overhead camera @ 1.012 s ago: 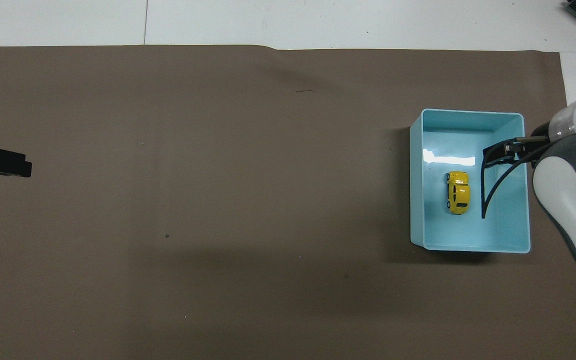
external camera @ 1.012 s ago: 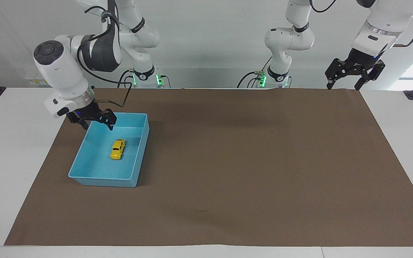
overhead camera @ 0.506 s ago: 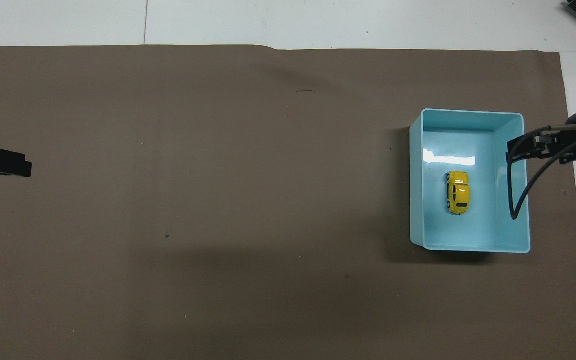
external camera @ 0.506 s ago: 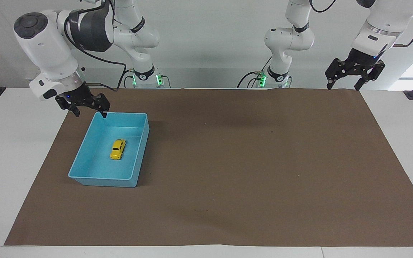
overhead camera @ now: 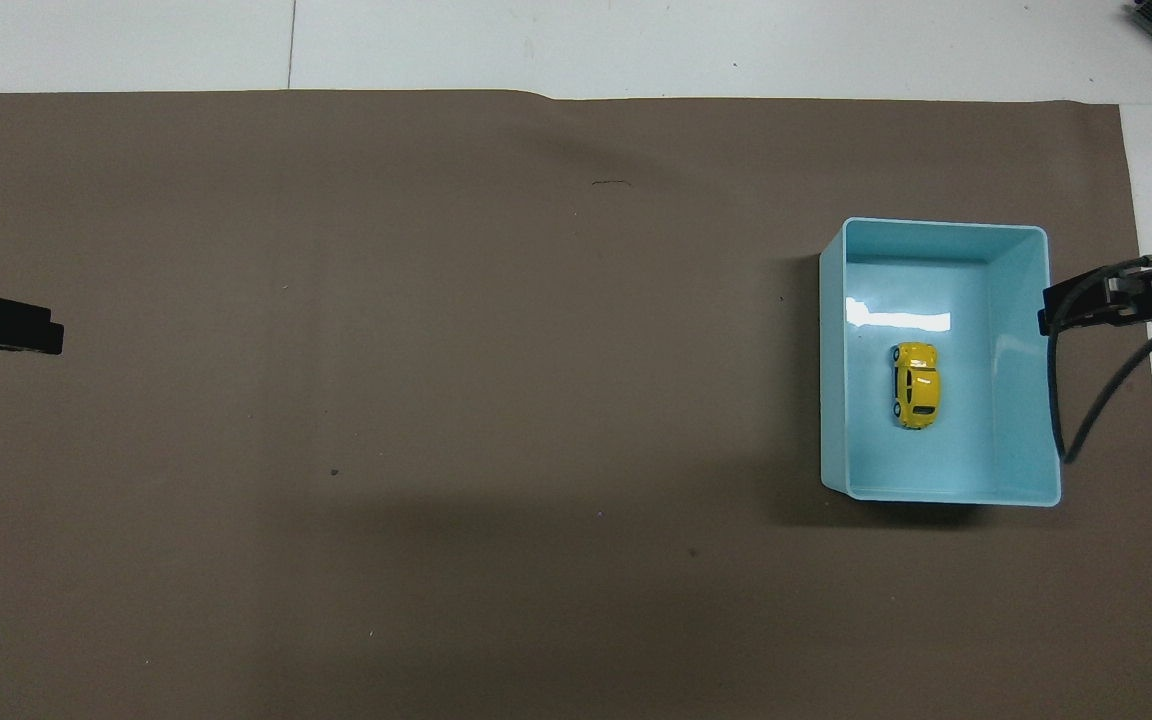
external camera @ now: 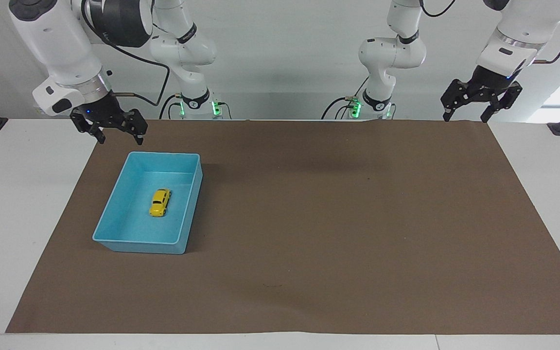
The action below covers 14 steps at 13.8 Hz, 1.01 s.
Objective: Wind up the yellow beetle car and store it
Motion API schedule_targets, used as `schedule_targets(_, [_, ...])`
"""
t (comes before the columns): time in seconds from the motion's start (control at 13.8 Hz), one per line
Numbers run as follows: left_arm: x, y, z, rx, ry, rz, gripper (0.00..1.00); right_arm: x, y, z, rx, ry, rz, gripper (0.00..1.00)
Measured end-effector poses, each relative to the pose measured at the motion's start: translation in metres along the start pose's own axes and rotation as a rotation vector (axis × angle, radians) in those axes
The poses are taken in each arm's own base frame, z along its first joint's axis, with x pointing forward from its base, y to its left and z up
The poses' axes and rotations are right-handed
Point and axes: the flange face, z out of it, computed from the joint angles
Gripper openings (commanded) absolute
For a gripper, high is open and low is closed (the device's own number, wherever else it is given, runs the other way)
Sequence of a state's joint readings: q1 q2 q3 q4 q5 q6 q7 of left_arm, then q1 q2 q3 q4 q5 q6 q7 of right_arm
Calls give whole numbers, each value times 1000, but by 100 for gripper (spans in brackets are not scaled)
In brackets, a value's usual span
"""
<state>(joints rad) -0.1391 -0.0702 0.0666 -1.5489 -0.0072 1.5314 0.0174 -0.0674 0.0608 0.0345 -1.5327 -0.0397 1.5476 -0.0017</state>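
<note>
Facing view alone showed both arms: right gripper [external camera: 119,141] and left gripper [external camera: 467,115] empty, fingers apart; car [external camera: 160,202] in bin [external camera: 139,241] on brown mat [external camera: 338,218].

No readable text, label, brand, number or sign anywhere in either view.
</note>
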Motion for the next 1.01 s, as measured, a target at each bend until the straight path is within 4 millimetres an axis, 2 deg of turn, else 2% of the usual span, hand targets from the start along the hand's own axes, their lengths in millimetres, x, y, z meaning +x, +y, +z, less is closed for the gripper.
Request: schedule_targets(1.01, [0,0,0,0,0,0,100,-4,0,4,0,-41,0,100])
